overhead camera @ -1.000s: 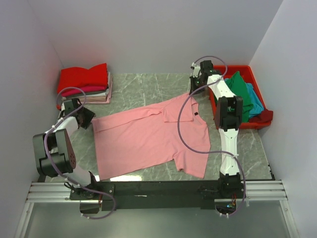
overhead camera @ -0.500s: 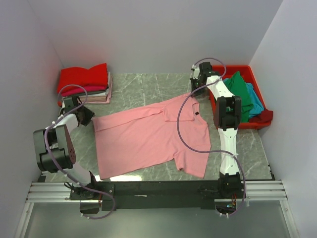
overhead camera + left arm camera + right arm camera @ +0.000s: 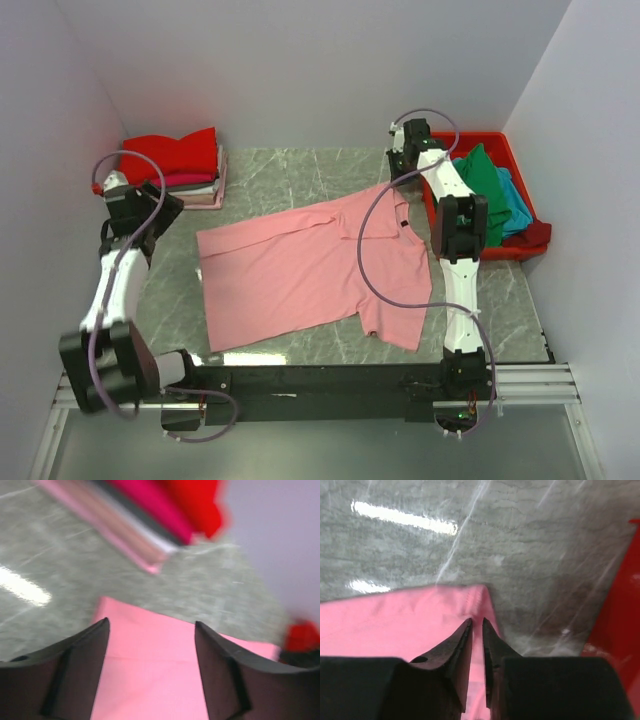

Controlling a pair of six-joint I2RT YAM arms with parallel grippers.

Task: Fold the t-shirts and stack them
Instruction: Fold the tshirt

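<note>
The pink shirt (image 3: 310, 270) lies spread flat across the middle of the desk (image 3: 290, 175), front down or up I cannot tell. Its collar end points to the upper right and its hem to the left. Its upper long side is already folded in over the body, so folding has started.

The left arm (image 3: 120, 270) reaches to the upper left of the overhead frame, with its jaws spread wide above the shirt's left edge and nothing between them. Judging by that, they are poised over the hem and are not holding it.

The right arm (image 3: 455, 220) stretches to the upper right, beside the red bin (image 3: 490, 256). Its jaws are parted by only a narrow slit over the shirt's stitched corner (image 3: 470, 597), and no cloth seems clamped in them. With each arm at an opposite end, the cloth probably lies flat and smooth.

A stack of folded shirts (image 3: 175, 165), red on top, waits in the upper left corner. It is well apart from the pink one, which will likely go there. The bin on the right keeps the unfolded green shirt (image 3: 485, 180), teal shirt (image 3: 515, 205) and maroon shirt (image 3: 538, 235) out of the way.
</note>
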